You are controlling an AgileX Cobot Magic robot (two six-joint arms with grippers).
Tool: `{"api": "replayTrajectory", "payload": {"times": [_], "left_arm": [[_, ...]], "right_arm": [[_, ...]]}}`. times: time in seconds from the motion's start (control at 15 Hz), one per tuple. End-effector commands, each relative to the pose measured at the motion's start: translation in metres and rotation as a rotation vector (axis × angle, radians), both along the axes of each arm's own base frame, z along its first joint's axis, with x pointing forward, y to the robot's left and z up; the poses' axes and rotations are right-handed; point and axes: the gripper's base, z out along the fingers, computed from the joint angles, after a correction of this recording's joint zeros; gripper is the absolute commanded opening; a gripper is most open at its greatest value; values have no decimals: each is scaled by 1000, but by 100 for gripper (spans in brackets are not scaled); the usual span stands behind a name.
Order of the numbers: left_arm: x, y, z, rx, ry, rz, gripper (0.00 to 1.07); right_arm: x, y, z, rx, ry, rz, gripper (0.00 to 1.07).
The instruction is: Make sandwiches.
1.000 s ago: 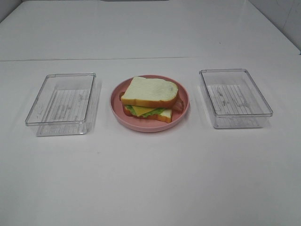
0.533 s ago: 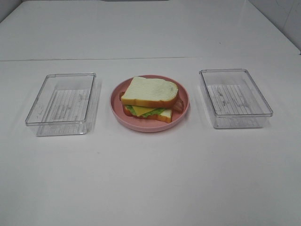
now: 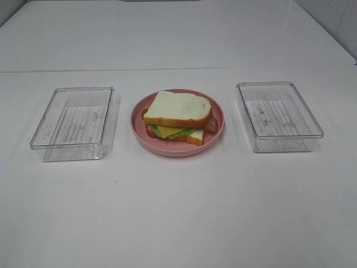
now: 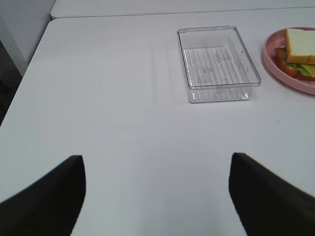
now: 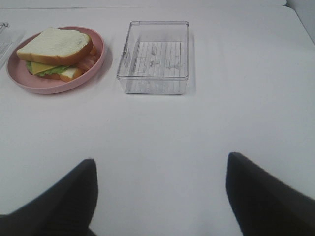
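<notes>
A stacked sandwich [image 3: 178,117] rests on a round pink plate [image 3: 217,134] in the middle of the white table: white bread on top, with yellow cheese, green lettuce and red-brown bacon showing above a lower slice. It also shows as the sandwich [image 4: 298,54] at the edge of the left wrist view and the sandwich [image 5: 56,51] in the right wrist view. My left gripper [image 4: 156,191] is open, well back from the plate, with nothing between its fingers. Open too and empty, my right gripper [image 5: 160,194] hovers near the table's front. Neither arm shows in the high view.
Two clear plastic trays flank the plate, the left tray [image 3: 72,123] and the right tray [image 3: 279,115], both with nothing in them. The table's left edge [image 4: 22,88] drops off close to the left gripper.
</notes>
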Motion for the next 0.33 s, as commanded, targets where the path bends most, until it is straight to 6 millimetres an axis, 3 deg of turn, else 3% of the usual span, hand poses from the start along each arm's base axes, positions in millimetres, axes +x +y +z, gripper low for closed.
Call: {"api": "replayTrajectory", "payload": {"times": [0.07,0.33], "left_arm": [[-3,0,0,-4,-33,-4,77],[-3,0,0,-4,-33,-4,77]], "right_arm": [[-1,0,0,-11,-28,-3,70],[-1,0,0,-11,-28,-3,70]]}}
